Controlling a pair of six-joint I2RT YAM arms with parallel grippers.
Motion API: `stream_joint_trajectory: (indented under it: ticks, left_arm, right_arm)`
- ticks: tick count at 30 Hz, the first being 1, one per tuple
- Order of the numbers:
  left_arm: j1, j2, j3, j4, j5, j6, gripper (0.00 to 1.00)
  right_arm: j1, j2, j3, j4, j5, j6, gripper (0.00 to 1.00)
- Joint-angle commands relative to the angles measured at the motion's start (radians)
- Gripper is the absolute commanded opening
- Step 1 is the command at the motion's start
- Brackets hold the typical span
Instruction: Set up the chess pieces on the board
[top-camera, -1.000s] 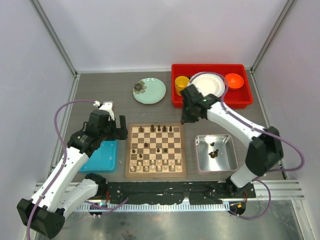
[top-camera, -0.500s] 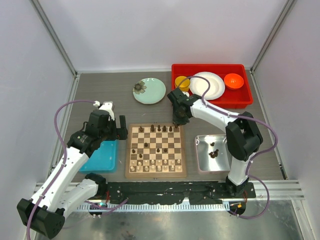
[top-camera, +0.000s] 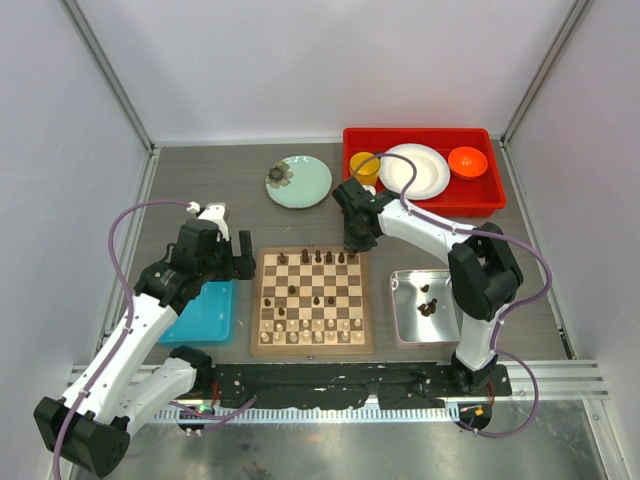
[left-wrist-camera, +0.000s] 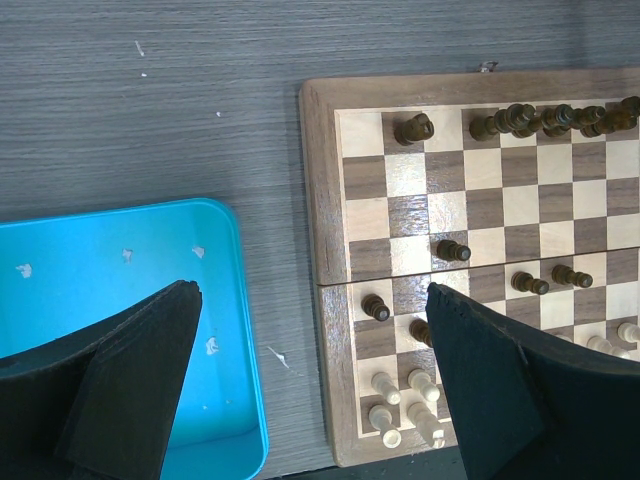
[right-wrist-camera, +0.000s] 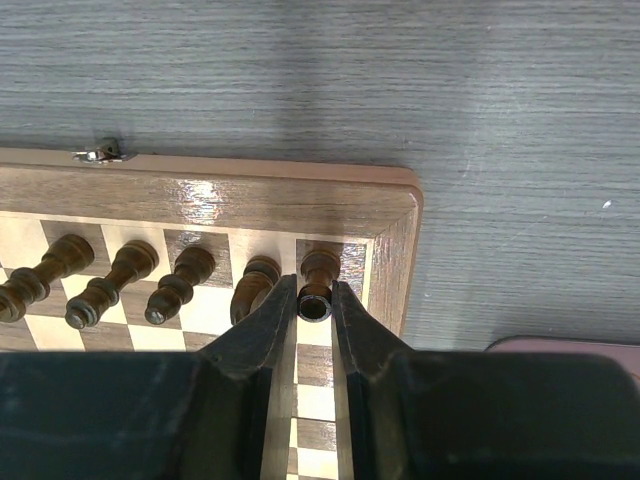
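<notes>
One dark chessman (right-wrist-camera: 320, 266) is clenched in the right tool (right-wrist-camera: 313, 298) — probably light, stiff, tippy — best pinched near its top; left tool (left-wrist-camera: 312, 300) released.

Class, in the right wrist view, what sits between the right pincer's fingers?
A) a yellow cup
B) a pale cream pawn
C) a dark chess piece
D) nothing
C: the right pincer is shut on a dark chess piece at the corner square of the board.

Wide-spread fingers (left-wrist-camera: 130, 395) over blue tray (left-wrist-camera: 100, 260), board (left-wrist-camera: 322, 200)
</notes>
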Motion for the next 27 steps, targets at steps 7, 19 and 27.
stream_joint_trajectory:
  ticks: [7,19,27]
  left_arm:
    - [0.004,-0.005,0.003,0.030,0.017,0.015,1.00]
    - [0.005,-0.004,0.003,0.030,0.017,0.016,1.00]
    - [0.005,-0.004,0.005,0.032,0.017,0.016,1.00]
  right_arm:
    - [0.013,-0.026,0.019,-0.015,0.011,-0.012,0.06]
    - [0.014,-0.027,0.013,-0.027,0.009,-0.015,0.06]
    - [0.014,-0.021,0.005,-0.027,-0.002,-0.016,0.06]
